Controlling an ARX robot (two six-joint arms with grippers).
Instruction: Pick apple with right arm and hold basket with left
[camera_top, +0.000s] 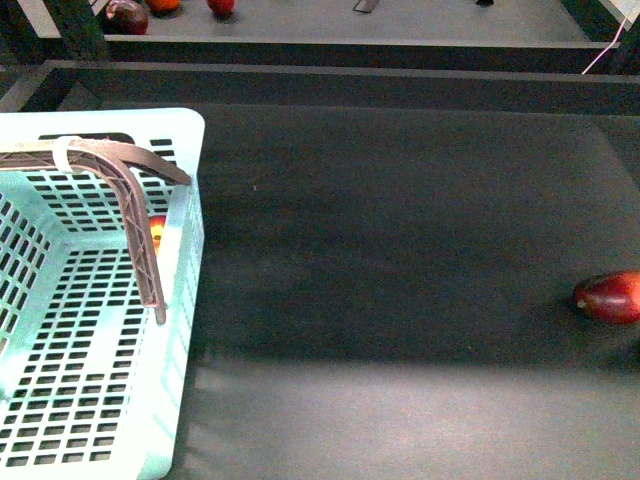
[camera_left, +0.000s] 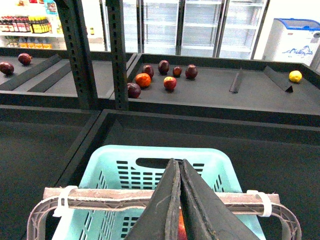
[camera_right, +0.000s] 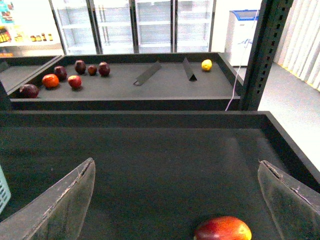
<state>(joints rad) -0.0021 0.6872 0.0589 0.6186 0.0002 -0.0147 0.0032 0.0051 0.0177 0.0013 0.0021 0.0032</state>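
Observation:
The mint-turquoise basket stands at the left of the dark tray, its brown latticed handle raised. A bright-red apple with a yellowish patch shows partly inside it, behind the handle. In the left wrist view my left gripper is shut, its fingers pressed together across the handle above the basket; a red sliver of apple shows below them. My right gripper is open and empty over the tray. A darker, elongated red fruit lies between its fingers, also at the front view's right edge.
The tray's raised back wall lies ahead. A farther shelf holds several dark and red fruits and a yellow one. Dark metal uprights stand at the tray's corners. Glass-door fridges stand behind.

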